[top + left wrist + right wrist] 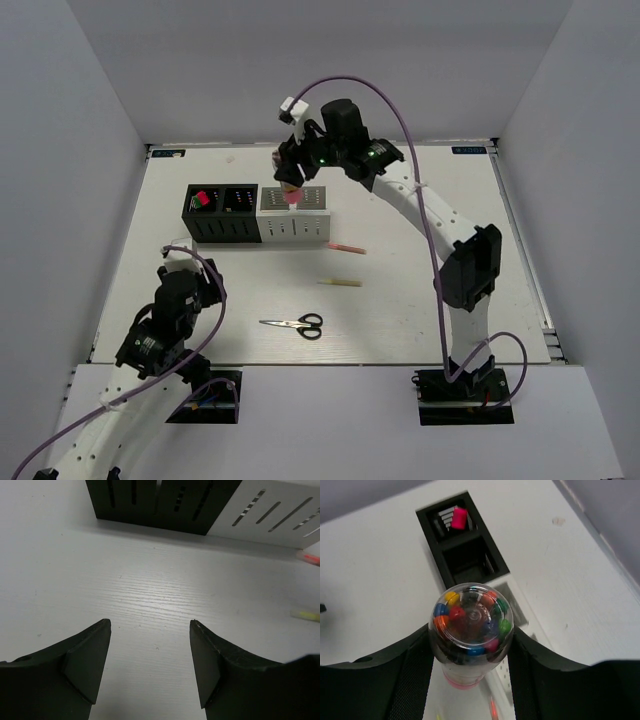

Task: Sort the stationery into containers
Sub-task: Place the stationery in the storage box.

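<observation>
A white table point(420, 300) sat inside plain grey walls, with the joined row of 4 containers point(258, 213) standing toward its far side, 2 black on the left and 2 white on the right. The right gripper point(290, 190) hung above the white pair, its fingers point(415, 680) clamped on the clear pink-ended tube point(470, 620), which stood upright with many coloured tips visible inside; which white holder lay beneath it could not be told. The leftmost black holder held markers point(203, 198) with red and green caps. On the open table, the thin pink pen point(346, 247) lay just in front of the white holders, the thin yellow pencil point(340, 283) nearer the arms, and the black-handled scissors point(295, 324) nearer still. The left gripper point(150, 660) hovered low over bare table in front of the black holders, jaws apart and holding nothing
</observation>
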